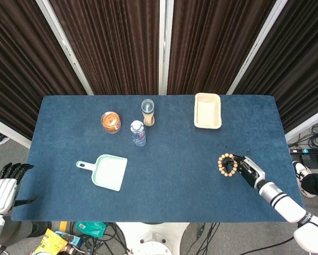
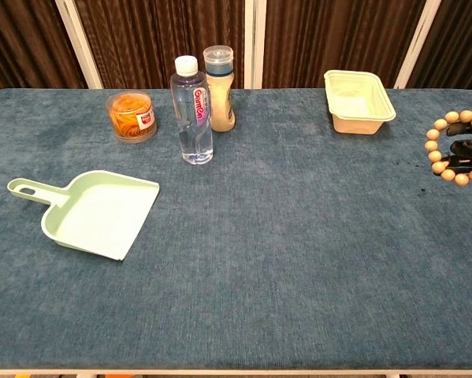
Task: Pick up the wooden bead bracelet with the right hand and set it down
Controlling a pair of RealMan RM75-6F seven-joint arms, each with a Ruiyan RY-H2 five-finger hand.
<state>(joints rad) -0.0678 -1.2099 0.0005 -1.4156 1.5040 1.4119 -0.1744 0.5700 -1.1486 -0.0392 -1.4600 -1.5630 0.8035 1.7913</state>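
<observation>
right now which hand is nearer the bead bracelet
Right. The right hand has its fingers through the bead bracelet; the left hand hangs off the table's far left edge.

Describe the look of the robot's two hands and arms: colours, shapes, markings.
The right hand is black, with slim dark fingers. Its forearm is glossy white and rounded, ringed by black bands near the wrist. The left hand has a pale white-grey palm shell and black fingers. No loose cables show on either.

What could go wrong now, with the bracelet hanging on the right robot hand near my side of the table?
The wooden bead bracelet is looped over the right robot hand's fingers, so it may snag when the hand withdraws. It also sits near the table's right edge, almost out of the chest view, so a drop there would be hard to see.
</observation>
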